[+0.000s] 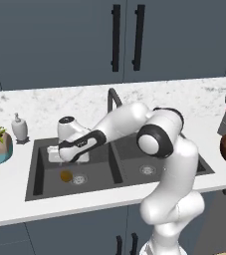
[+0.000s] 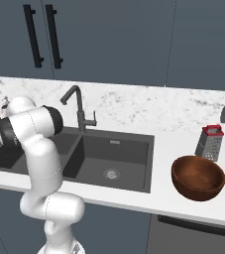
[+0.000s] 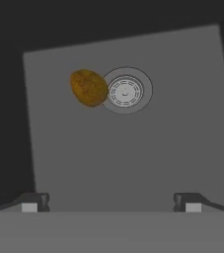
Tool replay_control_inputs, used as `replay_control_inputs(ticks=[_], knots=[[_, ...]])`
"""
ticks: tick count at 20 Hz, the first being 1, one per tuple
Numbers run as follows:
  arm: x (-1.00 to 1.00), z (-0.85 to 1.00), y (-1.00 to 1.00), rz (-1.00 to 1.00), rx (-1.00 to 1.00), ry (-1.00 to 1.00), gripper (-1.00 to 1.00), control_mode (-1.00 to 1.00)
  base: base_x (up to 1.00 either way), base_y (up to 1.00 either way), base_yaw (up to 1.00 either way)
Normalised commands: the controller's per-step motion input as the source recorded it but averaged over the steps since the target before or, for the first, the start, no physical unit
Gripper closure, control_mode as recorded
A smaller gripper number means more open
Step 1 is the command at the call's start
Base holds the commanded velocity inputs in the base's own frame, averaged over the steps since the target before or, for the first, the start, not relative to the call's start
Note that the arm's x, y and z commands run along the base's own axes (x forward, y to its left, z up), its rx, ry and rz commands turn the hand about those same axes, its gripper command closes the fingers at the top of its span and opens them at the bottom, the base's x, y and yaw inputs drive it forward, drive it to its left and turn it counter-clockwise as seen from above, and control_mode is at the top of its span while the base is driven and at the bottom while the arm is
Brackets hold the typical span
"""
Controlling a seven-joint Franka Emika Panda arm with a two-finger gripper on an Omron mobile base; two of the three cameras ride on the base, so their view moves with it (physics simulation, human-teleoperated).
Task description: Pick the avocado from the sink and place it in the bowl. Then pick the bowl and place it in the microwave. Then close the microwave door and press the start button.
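Below the wide-open end effector [image 3: 111,201], the avocado [image 3: 89,87] lies apart beside a drain [image 3: 126,91]

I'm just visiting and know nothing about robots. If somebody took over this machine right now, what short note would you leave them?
Gripper: fingers open, holding nothing, hanging over the left basin of the sink.
Avocado: lying on the basin floor, right against the round drain, off to one side of the line between the fingers.
Bowl: empty, on the counter to the right of the sink, in front of a grater.
Done: nothing yet.
Left: line up over the avocado, lower, grasp it, drop it in the bowl, put the bowl in the microwave, close its door, press start.
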Motion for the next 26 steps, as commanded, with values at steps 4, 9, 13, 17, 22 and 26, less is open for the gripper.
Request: replay_control_inputs(ticks=[4, 9, 13, 17, 22, 26], knots=[[0.02, -0.33, 0.0, 0.0, 0.0, 0.0, -1.0, -1.0, 0.0, 0.0, 0.0], [0.01, -0.42, 0.03, 0.0, 0.0, -0.06, -1.0, -1.0, 0.0, 0.0, 0.0], [0.21, -0.2, 0.0, 0.0, 0.0, 0.0, -1.0, -1.0, 0.0, 0.0, 0.0], [0.44, -0.12, 0.0, 0.0, 0.0, 0.06, -1.0, -1.0, 0.0, 0.0, 0.0], [0.46, -0.16, 0.05, 0.0, -0.01, 0.01, -1.0, -1.0, 0.0, 0.0, 0.0], [0.36, -0.28, 0.18, 0.0, -0.02, 0.0, -1.0, -1.0, 0.0, 0.0, 0.0]])
